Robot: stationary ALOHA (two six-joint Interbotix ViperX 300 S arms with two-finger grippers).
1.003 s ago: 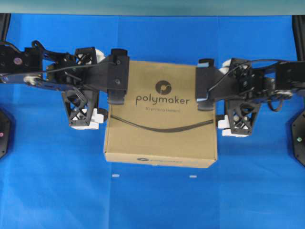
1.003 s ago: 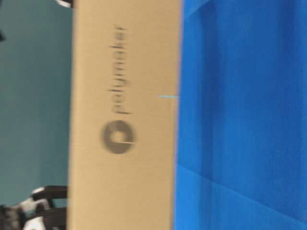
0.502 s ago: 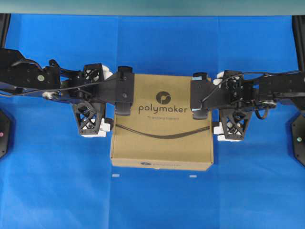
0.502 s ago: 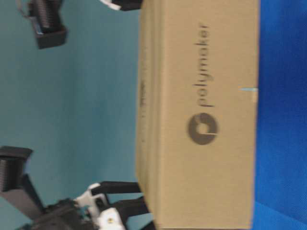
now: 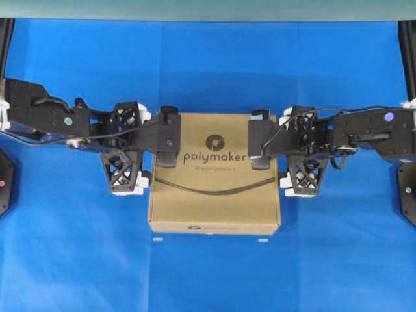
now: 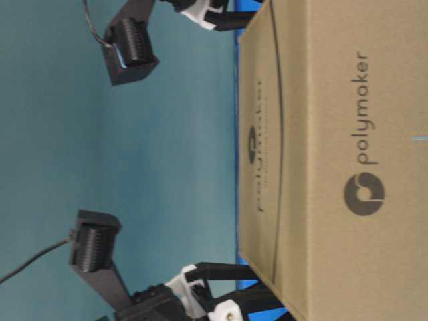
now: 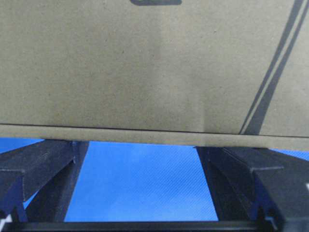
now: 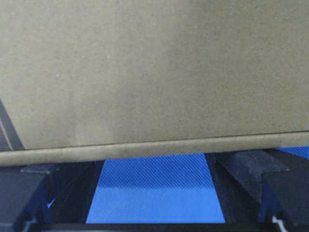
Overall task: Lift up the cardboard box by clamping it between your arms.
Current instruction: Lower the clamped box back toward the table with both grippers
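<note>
The brown cardboard box (image 5: 214, 188), printed "polymaker", sits level between my two arms over the blue table. My left gripper (image 5: 149, 149) stands open, both fingertips against the box's left side. On the opposite side my right gripper (image 5: 281, 154) is open too, its tips against the right wall. In the left wrist view the box (image 7: 145, 63) fills the top, with the left gripper (image 7: 141, 146) spread wide below its lower edge. The right wrist view shows the same box (image 8: 154, 67) and the spread right gripper (image 8: 154, 162). Whether the box's (image 6: 334, 167) underside touches the table I cannot tell.
Blue cloth (image 5: 208, 279) covers the table all round. Two small white marks (image 5: 156, 239) lie on it just in front of the box. Black arm bases stand at the left edge (image 5: 5, 179) and the right edge (image 5: 408, 192). A teal wall (image 6: 100, 160) is behind.
The box and both grippers have come down toward the table, so the box looks smaller from overhead. Both grippers stay spread against its sides.
</note>
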